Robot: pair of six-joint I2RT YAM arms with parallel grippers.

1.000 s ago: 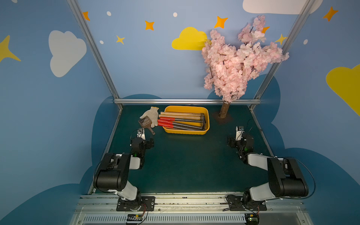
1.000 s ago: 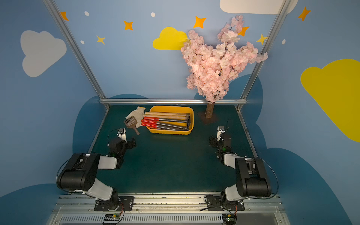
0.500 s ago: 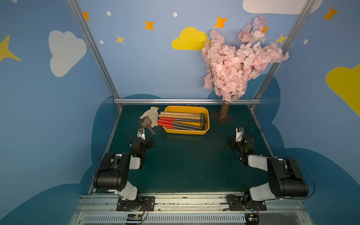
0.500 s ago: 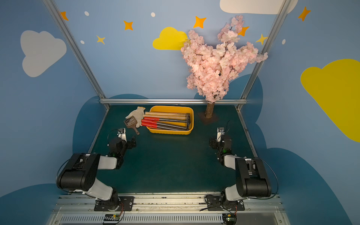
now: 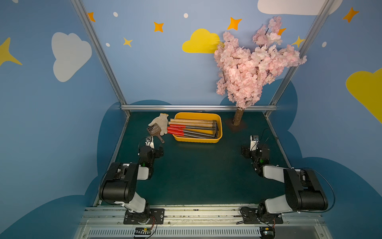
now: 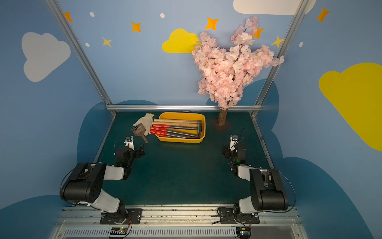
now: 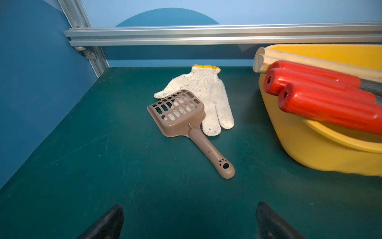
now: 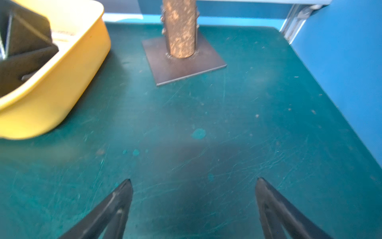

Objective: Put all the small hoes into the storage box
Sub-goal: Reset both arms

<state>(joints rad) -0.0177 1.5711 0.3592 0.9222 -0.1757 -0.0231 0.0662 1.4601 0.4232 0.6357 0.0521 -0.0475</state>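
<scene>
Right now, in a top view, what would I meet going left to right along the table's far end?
Brown slotted plastic scoop → yellow-orange rectangular plastic storage box → brown trunk of the pink blossom tree.

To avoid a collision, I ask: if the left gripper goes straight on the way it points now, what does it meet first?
Probably the brown slotted scoop: its handle end lies ahead of the open left gripper, slightly off centre. The white glove lies beyond it. Depth is unclear.

One storage box (image 5: 197, 141), three red-handled tools (image 7: 322, 107) (two wooden handles (image 7: 260, 61)), one glove (image 7: 208, 91), one scoop (image 7: 182, 118), one tree (image 5: 254, 68).
</scene>
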